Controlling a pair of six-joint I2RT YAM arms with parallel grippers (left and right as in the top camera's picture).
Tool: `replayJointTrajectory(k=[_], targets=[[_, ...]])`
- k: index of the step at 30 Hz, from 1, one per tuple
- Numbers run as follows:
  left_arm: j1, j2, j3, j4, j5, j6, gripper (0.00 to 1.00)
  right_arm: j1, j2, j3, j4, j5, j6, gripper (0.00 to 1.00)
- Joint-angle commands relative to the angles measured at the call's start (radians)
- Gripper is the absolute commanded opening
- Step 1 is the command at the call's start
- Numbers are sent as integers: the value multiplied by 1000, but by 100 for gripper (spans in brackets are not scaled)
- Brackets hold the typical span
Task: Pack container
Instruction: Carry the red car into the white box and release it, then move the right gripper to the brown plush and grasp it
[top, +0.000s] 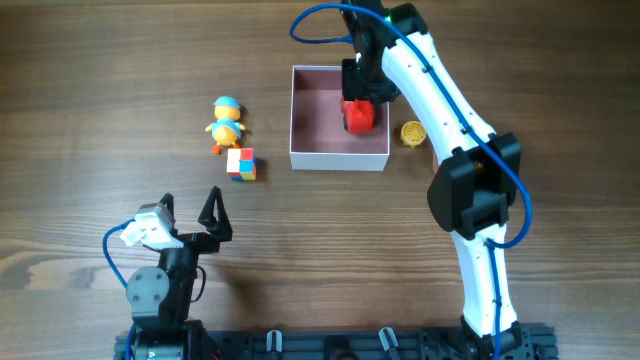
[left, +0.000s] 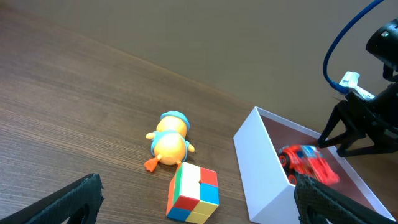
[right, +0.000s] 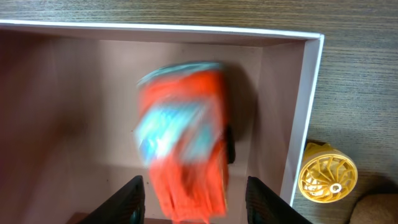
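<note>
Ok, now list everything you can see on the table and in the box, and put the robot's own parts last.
table: one, brown wood grain, under everything
container: one, white walls and pink inside, on the table in front of the right arm
toy car: one, red, inside the container near its right wall; blurred in the right wrist view
duck toy: one, yellow and orange with a blue cap, on the table left of the container
puzzle cube: one, multi-coloured, just beside the duck toy
round toy: one, yellow, on the table outside the container's right wall
left gripper: one, black, open, near the table's front, holding nothing
right gripper: one, black, open, over the toy car in the container
</note>
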Motion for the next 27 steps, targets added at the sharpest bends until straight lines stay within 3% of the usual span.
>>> replayJointTrajectory(k=[1,9,11,12,14,15,17,20,24,27], targets=[[2,-4,-8,0,12,-10,100,0,21,-2,3,18,-3,54],[2,-4,-8,0,12,-10,100,-43,-42,26,-21,28,-2,58],[2,-4,-8,0,12,-10,100,-72,-89,49,-46,29,0,69],[2,-5,-8,0,12,-10,100,-103,-135,58,-74,29,0,82],[2,-5,-8,0,12,-10,100,-167,-213,58,-160,62,23,97],[2,-5,-8,0,12,-10,100,-196,-237,58,-216,91,49,100],[2,-4,-8,0,12,-10,100,-248,-265,58,-307,116,60,100],[2,-5,-8,0,12,-10,100,-306,-286,37,-304,-64,-16,100],[2,-4,-8,0,12,-10,100,-308,-286,37,-305,34,-70,100],[2,-4,-8,0,12,-10,100,-316,-298,28,-306,-23,-191,100]])
